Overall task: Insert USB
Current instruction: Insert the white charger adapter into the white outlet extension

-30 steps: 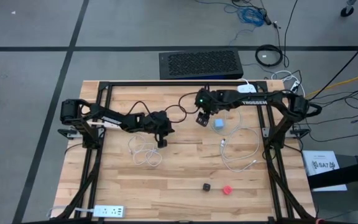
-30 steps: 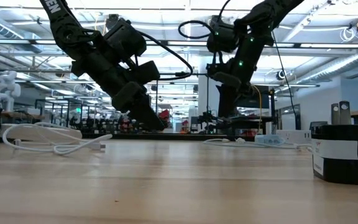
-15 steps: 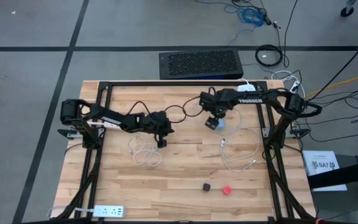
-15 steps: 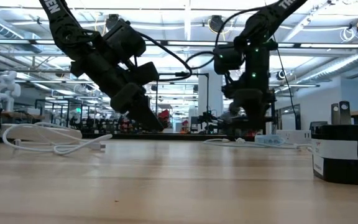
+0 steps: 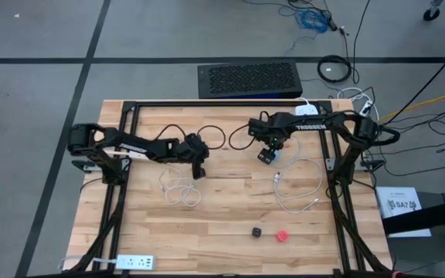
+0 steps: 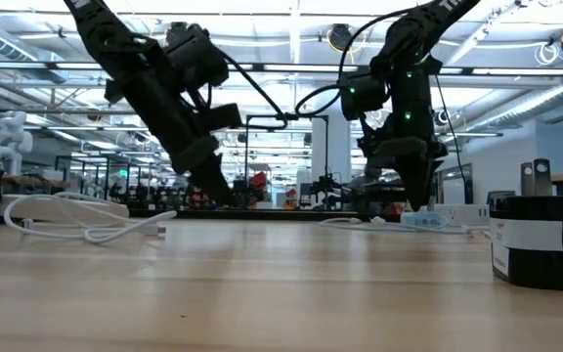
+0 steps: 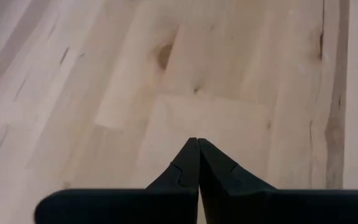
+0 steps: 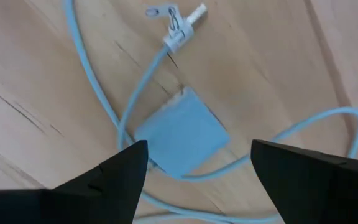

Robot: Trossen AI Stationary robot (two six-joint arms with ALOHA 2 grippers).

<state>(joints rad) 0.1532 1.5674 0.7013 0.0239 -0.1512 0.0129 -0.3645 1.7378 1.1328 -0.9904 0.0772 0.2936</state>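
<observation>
A small light-blue square block (image 8: 182, 134) lies flat on the wooden table, and a pale cable loops around it. The cable's plug end (image 8: 182, 28) lies just beyond the block, and the plug (image 5: 276, 177) also shows from above. My right gripper (image 8: 199, 152) is open and hovers over the block, one finger to each side, touching nothing. In the high view, my right gripper (image 5: 267, 157) partly hides the block (image 5: 275, 154). My left gripper (image 7: 194, 143) is shut over bare wood and sits at the table's middle left (image 5: 199, 171), beside a coiled white cable (image 5: 178, 189).
A white cable loop (image 5: 296, 189) spreads to the right of the block. A black cube (image 5: 257, 231) and a small red piece (image 5: 282, 235) lie nearer the table's near edge. A white power strip (image 5: 134, 262) sits at the near left corner. The black cube (image 6: 541, 240) stands close to the low camera.
My right gripper has moved toward the table's right and near side and has come down until it stands over the blue block. My left gripper has drawn back a little toward the table's left, still shut.
</observation>
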